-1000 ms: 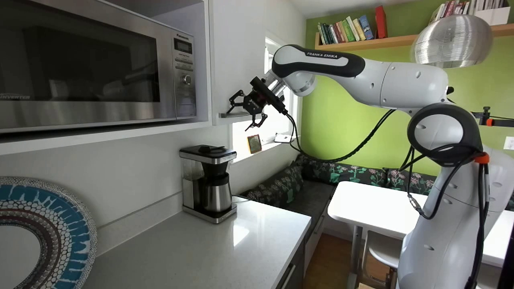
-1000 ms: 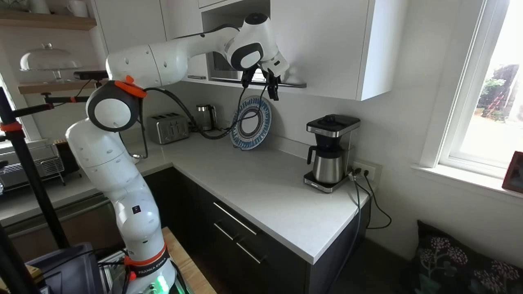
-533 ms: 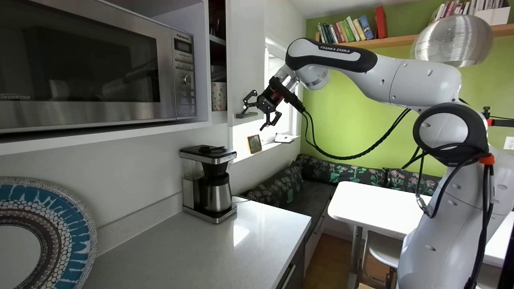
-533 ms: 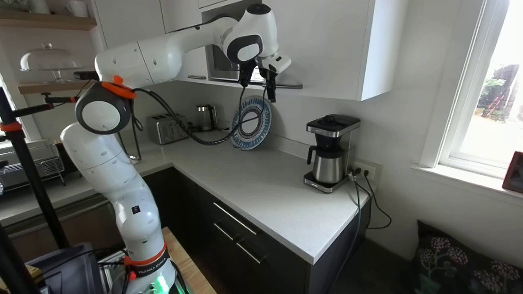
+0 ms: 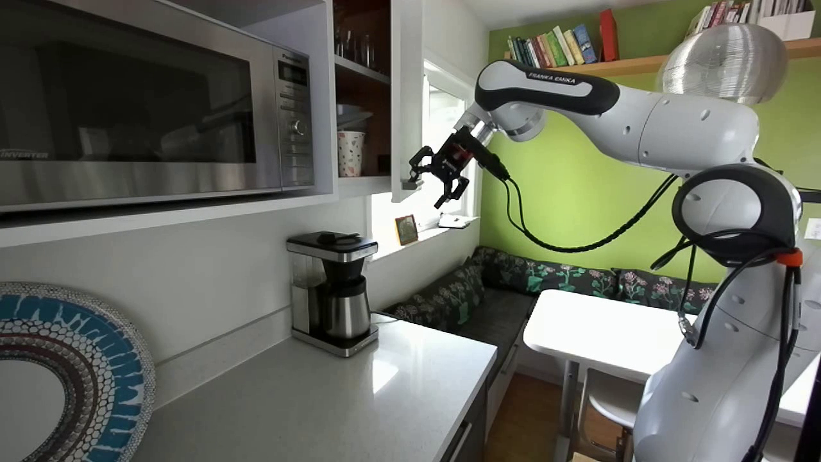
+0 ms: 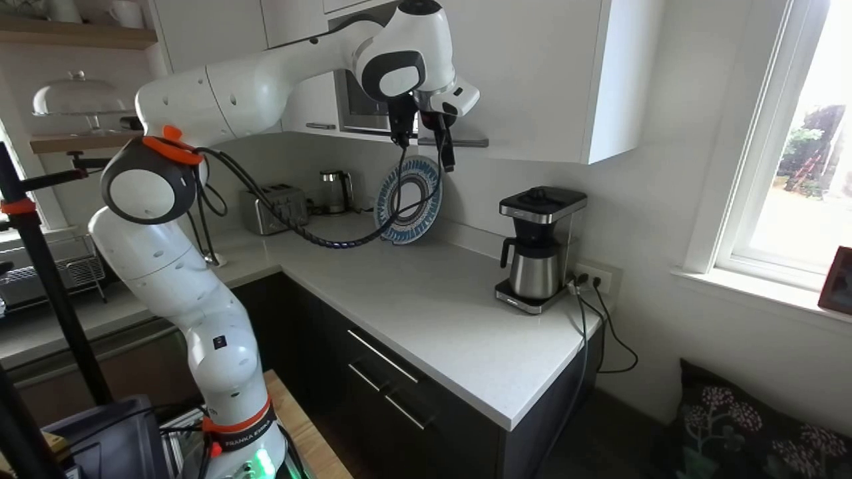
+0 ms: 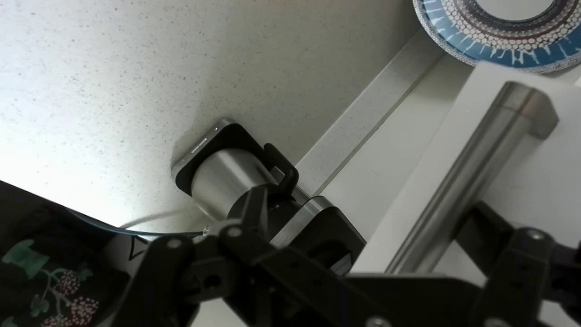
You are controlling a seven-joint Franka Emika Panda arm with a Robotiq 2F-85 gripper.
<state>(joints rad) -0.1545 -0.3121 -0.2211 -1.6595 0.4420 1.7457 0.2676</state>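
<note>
My gripper (image 5: 425,194) is spread open with nothing between its fingers. One finger is hooked at the metal bar handle (image 5: 411,185) of a white cabinet door (image 5: 406,96), which stands swung open. In the wrist view, that finger's tip meets the inner side of the handle (image 7: 472,175), on the door's face. The other finger (image 7: 256,204) hangs free, with the coffee maker (image 7: 227,177) far below. In an exterior view, the gripper (image 6: 444,150) is partly hidden by the wrist, in front of the cabinet door (image 6: 526,73) and its handle (image 6: 469,142).
Inside the cabinet are a speckled cup (image 5: 351,154), bowls (image 5: 353,117) and glasses (image 5: 353,48). A microwave (image 5: 160,109) sits beside it. On the counter (image 6: 426,299) below stand the coffee maker (image 6: 536,259), a patterned plate (image 6: 409,199), a toaster (image 6: 273,209) and a kettle (image 6: 335,191).
The cabinet door was closed a second ago and has swung open, showing the shelves inside. The gripper and arm have moved back from the cabinet with the handle, the gripper staying open.
</note>
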